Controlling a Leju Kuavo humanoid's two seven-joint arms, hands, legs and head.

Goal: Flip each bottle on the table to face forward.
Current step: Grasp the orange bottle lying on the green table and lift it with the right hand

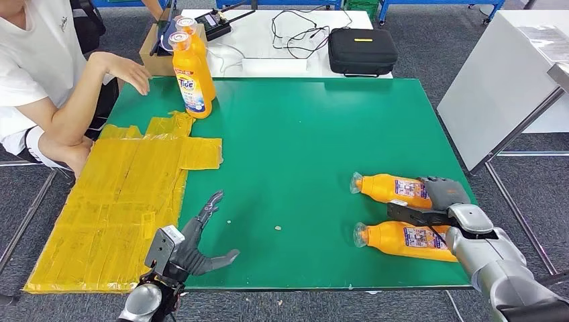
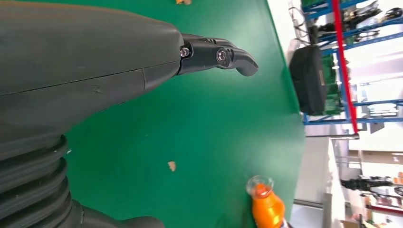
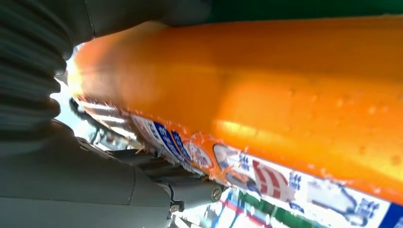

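My right hand [image 1: 436,201]: gripping the far lying bottle at the table's [image 1: 302,134] right edge.
Near lying bottle: lying just in front of it.
My left hand [image 1: 194,245]: hovering released, fingers apart, over the near edge.
Upright bottles [image 1: 191,77]: standing at the far-left corner.

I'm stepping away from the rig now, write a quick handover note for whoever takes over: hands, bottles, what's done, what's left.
Left hand: open, holding nothing, over the near edge of the green table.
Right hand: reaching between the two lying bottles; the right wrist view shows it against an orange bottle, grip not clear.
Done: two upright bottles stand at the far left.
Left: far lying bottle and near lying bottle, both on their sides at the near right.
A person's hand rests on the far left corner.
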